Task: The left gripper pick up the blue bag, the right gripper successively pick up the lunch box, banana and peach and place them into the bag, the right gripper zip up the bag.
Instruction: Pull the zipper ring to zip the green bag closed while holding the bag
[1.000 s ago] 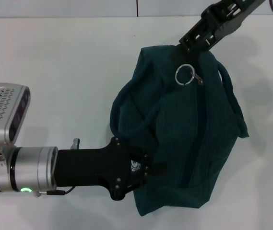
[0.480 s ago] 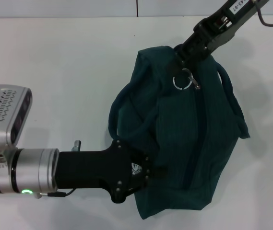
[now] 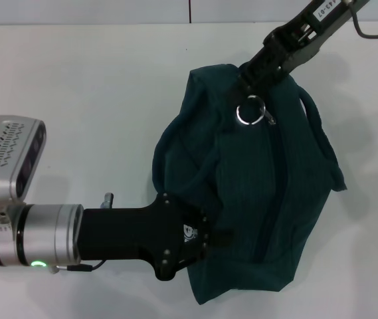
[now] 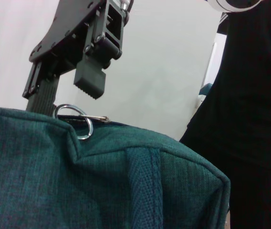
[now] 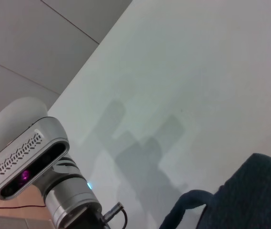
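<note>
Bag: the dark teal-blue bag (image 3: 262,193) lies on the white bench (image 3: 82,86), right of centre in the head view, its handle loops (image 3: 321,133) slack.
Left claw: the left claw (image 3: 198,236) at lower centre is pinching the bag's near fabric edge.
Right claw: the right claw (image 3: 255,76) at upper right sits over the bag's far end; in the left wrist view its fingers (image 4: 90,81) stand spread apart, holding nothing.
Zipper ring: the metal ring (image 3: 248,111) lies on the bag just below that claw, untouched.

Bare table (image 3: 95,100) lies open left of the bag (image 3: 262,193).
</note>
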`<control>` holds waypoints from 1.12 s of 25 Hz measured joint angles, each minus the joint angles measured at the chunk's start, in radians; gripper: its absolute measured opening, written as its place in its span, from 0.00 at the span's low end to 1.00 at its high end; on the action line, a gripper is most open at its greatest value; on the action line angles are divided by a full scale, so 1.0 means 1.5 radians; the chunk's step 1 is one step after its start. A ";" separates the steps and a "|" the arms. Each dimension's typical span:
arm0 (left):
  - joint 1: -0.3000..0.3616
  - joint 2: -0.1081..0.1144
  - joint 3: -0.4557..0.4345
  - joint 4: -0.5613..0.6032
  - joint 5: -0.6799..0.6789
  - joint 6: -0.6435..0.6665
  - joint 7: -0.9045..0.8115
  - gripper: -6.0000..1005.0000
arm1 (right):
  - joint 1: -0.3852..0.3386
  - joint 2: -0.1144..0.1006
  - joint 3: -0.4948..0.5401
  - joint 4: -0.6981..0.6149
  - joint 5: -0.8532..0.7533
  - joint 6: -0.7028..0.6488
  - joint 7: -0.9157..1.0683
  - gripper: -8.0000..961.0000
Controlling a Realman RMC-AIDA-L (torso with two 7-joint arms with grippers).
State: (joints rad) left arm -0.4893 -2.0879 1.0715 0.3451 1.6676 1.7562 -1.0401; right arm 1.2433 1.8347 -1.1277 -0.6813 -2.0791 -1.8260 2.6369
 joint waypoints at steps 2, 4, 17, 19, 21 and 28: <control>-0.001 0.000 0.000 0.000 0.000 0.000 0.000 0.08 | 0.000 0.003 0.000 0.001 0.000 0.000 -0.003 0.46; -0.001 -0.001 0.000 0.000 0.000 0.000 0.000 0.08 | -0.001 0.007 0.000 0.004 0.000 -0.001 -0.006 0.46; -0.003 -0.001 -0.001 0.000 0.000 0.000 -0.002 0.08 | -0.008 0.009 -0.005 -0.001 -0.008 -0.014 -0.010 0.43; -0.003 -0.001 -0.001 0.000 -0.001 0.000 -0.002 0.08 | -0.009 0.008 -0.005 -0.001 -0.008 -0.018 -0.010 0.43; -0.003 -0.001 -0.001 0.000 -0.002 0.000 -0.002 0.08 | -0.009 0.007 -0.005 -0.001 -0.008 -0.020 -0.010 0.42; -0.004 -0.001 -0.001 0.000 -0.002 0.000 -0.002 0.08 | -0.010 0.006 -0.007 -0.011 -0.018 -0.022 -0.012 0.27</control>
State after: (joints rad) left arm -0.4960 -2.0892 1.0706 0.3451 1.6644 1.7563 -1.0433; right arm 1.2280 1.8438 -1.1377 -0.6980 -2.1064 -1.8594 2.6182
